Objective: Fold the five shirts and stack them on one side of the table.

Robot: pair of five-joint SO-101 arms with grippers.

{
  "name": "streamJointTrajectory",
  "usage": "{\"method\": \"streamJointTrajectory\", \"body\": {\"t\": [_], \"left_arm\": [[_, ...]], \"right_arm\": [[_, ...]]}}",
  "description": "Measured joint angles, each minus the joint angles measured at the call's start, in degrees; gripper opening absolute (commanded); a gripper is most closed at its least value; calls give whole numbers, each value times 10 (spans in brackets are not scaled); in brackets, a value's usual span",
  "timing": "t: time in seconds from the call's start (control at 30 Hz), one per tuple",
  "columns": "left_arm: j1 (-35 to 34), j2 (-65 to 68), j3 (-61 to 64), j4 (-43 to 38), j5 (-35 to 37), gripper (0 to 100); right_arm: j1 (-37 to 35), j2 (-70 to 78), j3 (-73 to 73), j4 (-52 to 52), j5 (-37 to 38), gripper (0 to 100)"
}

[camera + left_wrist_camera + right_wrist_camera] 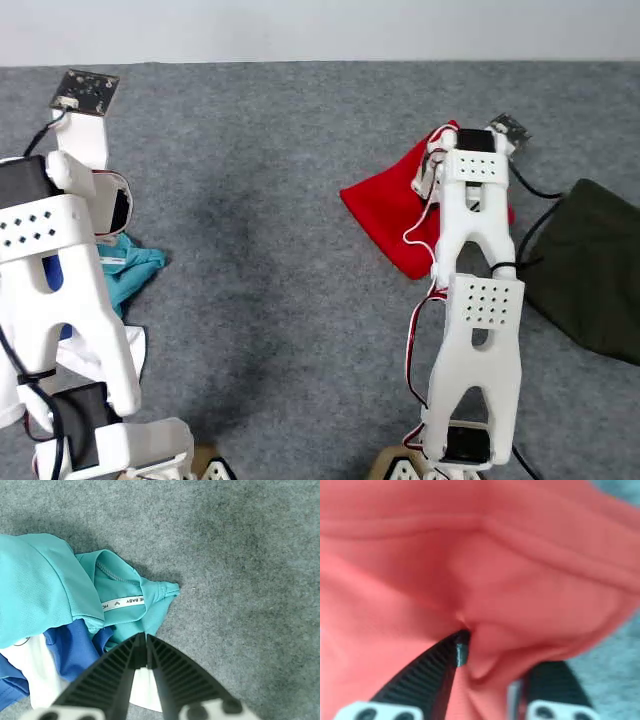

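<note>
Red shirt (480, 555) lies pressed against the right gripper (495, 662). A bunched fold of its cloth is between the two fingers, and the gripper is closing on that fold. In the high view this shirt lies folded flat on the grey counter (260, 250), roughly triangular. Its far corner is drawn up under the head of the right arm (480, 300).

Dark shirt (590, 270) lies on the counter just beside that arm, on its outer side, partly cut off by the frame edge. Whether it touches the red shirt cannot be told, as the arm covers the join.

Left gripper (146, 640): fingers together, tips meeting, nothing held. It hangs over the edge of a heap of three shirts at the left side of the counter.
- Teal shirt (45, 585) is uppermost and crumpled. Its neck opening is turned up, showing a white neck label (122, 602).
- Blue shirt (75, 650) lies partly under the teal one.
- White shirt (35, 675) lies against the blue one; which of the two is on top cannot be told. White cloth also shows beneath the gripper's fingers.

All three touch and overlap. The teal, blue and white shirts are crumpled, not folded. The heap and the red shirt are well apart, with grey counter between them. In the high view the left arm (60, 270) covers most of the heap, and a teal corner projects toward the counter's middle.
</note>
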Motion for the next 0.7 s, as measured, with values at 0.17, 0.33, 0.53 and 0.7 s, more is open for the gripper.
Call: {"method": "streamJointTrajectory", "body": {"t": [0.17,0.33,0.53,0.7], "left_arm": [[0,0,0,0,0,6],[0,0,0,0,0,6],[0,0,0,0,0,6],[0,0,0,0,0,6]], "right_arm": [[8,15,-69,62,33,9],[13,22,-189,114,125,9],[57,-6,-224,114,238,8],[95,-110,-138,114,304,9]]}}
